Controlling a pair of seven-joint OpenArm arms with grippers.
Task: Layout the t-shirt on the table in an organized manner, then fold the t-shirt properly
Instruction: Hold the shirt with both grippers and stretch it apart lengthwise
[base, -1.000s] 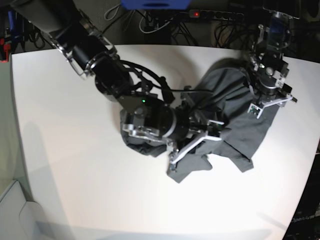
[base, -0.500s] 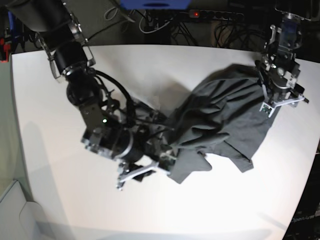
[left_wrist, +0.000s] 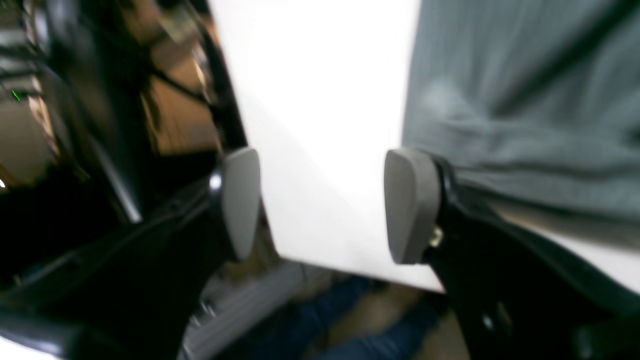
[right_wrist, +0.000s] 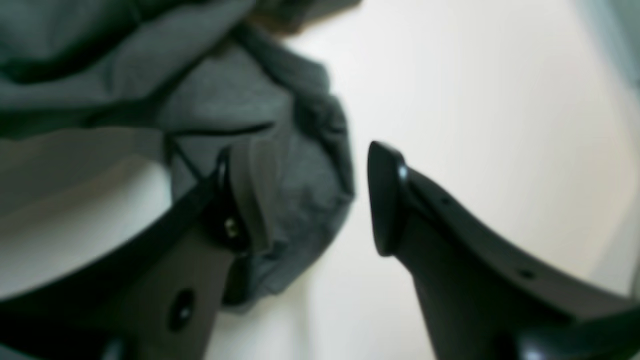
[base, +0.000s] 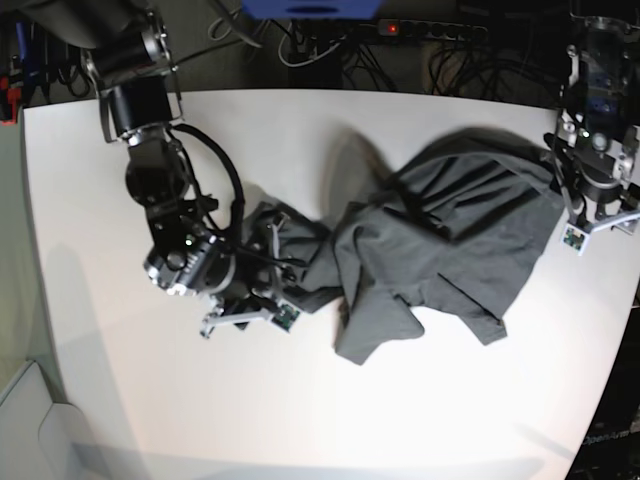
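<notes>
The dark grey t-shirt (base: 440, 240) lies crumpled across the middle of the white table (base: 300, 130), one bunched end reaching left. My right gripper (base: 278, 276) sits at that bunched end. In the right wrist view the right gripper (right_wrist: 315, 200) is open, and a fold of t-shirt (right_wrist: 300, 165) lies in the gap beside one of its fingers (right_wrist: 250, 195) without being pinched. My left gripper (base: 600, 225) hovers just off the shirt's right edge. In the left wrist view the left gripper (left_wrist: 325, 205) is open over bare table (left_wrist: 320, 125), with the t-shirt (left_wrist: 525, 100) off to one side.
The table's right edge (left_wrist: 360, 272) runs just under the left gripper. Behind the far edge are a power strip (base: 430, 30) and tangled cables. The right arm's links (base: 150, 150) stretch over the table's left part.
The right arm has swung left from over the shirt's middle to its left end, its jaws wider now. The left gripper has moved right, off the shirt. The cloth lies more spread out.
</notes>
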